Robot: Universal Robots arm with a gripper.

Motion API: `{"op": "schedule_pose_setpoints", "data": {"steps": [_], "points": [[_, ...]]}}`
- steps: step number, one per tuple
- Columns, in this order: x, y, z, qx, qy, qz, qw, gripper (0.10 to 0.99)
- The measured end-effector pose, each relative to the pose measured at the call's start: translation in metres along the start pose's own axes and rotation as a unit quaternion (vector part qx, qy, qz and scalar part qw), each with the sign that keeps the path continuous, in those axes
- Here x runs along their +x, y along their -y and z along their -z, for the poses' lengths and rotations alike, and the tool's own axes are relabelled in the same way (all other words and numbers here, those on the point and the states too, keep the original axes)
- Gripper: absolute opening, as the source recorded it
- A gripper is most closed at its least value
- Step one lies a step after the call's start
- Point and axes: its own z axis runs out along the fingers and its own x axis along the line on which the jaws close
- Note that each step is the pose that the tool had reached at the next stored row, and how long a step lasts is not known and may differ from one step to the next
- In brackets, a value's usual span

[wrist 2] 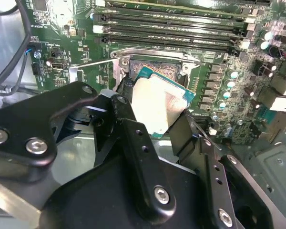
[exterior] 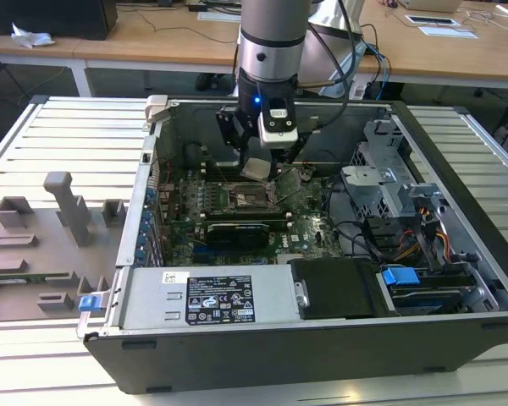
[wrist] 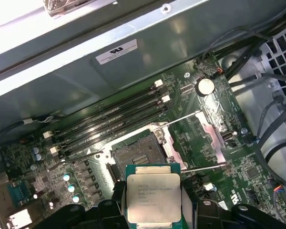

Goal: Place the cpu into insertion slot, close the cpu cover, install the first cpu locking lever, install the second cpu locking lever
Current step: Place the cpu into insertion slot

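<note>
My gripper point(exterior: 259, 167) is shut on the cpu point(exterior: 256, 168), a small silver-topped square chip point(wrist: 153, 195) with a green edge point(wrist 2: 158, 102). It hangs tilted a short way above the insertion slot point(exterior: 252, 200). That slot is an open square socket point(wrist: 137, 152) with a dark centre on the green board, and part of it shows beyond the chip point(wrist 2: 158, 70). Black fingers point(wrist 2: 127, 102) press on two opposite sides of the chip. The cpu cover point(wrist: 208, 136) is swung open beside the socket, and thin metal levers point(wrist: 180, 118) stand raised near it.
The open computer case point(exterior: 457, 211) has steel walls all around the board. Long memory slots point(wrist: 109, 119) run beside the socket. A power-supply box point(exterior: 207, 300) and a black cover point(exterior: 334, 288) lie at the front, a drive cage point(exterior: 389, 182) at the exterior view's right, grey fixtures point(exterior: 42, 245) outside.
</note>
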Motion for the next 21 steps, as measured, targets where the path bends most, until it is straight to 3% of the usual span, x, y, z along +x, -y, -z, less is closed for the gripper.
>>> {"op": "schedule_pose_setpoints", "data": {"steps": [9,21], "points": [[0.0000,0.0000,-0.0002,-0.0005,0.0018,-0.034,0.9994,0.545],[0.0000,0.0000,-0.0003,-0.0013,0.0041,-0.080,0.9968,0.545]]}}
